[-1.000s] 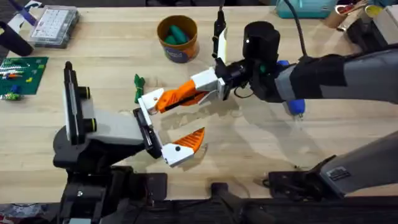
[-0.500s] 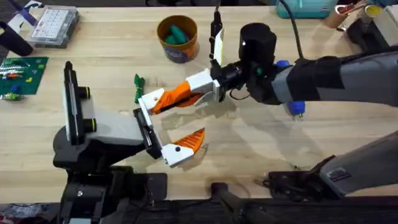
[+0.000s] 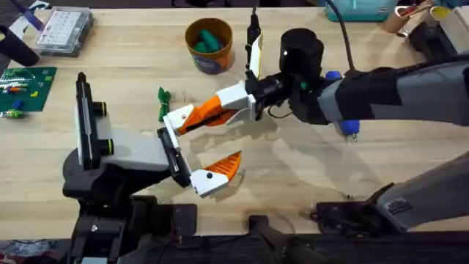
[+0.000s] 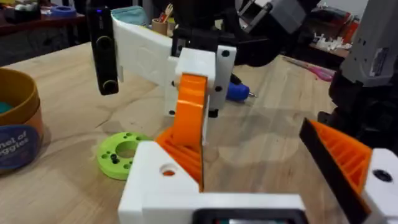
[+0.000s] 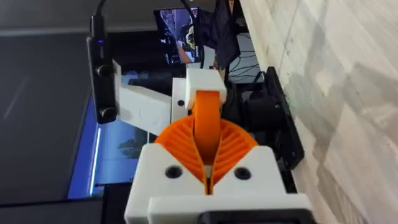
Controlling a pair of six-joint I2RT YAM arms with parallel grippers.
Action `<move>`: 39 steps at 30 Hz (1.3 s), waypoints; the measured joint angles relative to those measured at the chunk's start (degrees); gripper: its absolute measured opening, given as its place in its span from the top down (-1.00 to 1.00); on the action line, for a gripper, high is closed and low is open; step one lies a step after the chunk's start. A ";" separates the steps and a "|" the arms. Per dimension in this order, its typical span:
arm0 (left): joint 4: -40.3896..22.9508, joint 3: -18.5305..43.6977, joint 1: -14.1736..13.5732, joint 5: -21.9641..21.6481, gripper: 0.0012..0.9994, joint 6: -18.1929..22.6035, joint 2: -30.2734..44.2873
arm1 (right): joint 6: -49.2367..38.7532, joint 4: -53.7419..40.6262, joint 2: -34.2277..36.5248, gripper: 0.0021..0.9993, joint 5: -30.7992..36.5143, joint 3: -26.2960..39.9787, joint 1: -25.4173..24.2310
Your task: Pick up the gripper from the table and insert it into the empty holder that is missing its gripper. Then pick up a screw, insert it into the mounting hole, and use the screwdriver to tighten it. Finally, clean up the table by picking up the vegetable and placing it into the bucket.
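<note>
Gripper (image 3: 209, 110), clamped in your right claw (image 3: 220, 106), has moved a little left and now touches the holder (image 3: 176, 117); the left claw (image 3: 201, 150) stands wide, so push on.

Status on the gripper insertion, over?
Right gripper shut on the gripper, tip at the holder. Left gripper open. Nothing seen blocking.
</note>
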 joint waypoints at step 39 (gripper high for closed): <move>-0.13 0.00 0.02 -1.33 -0.97 -0.21 0.00 | 0.26 0.04 0.00 0.97 2.68 0.24 0.79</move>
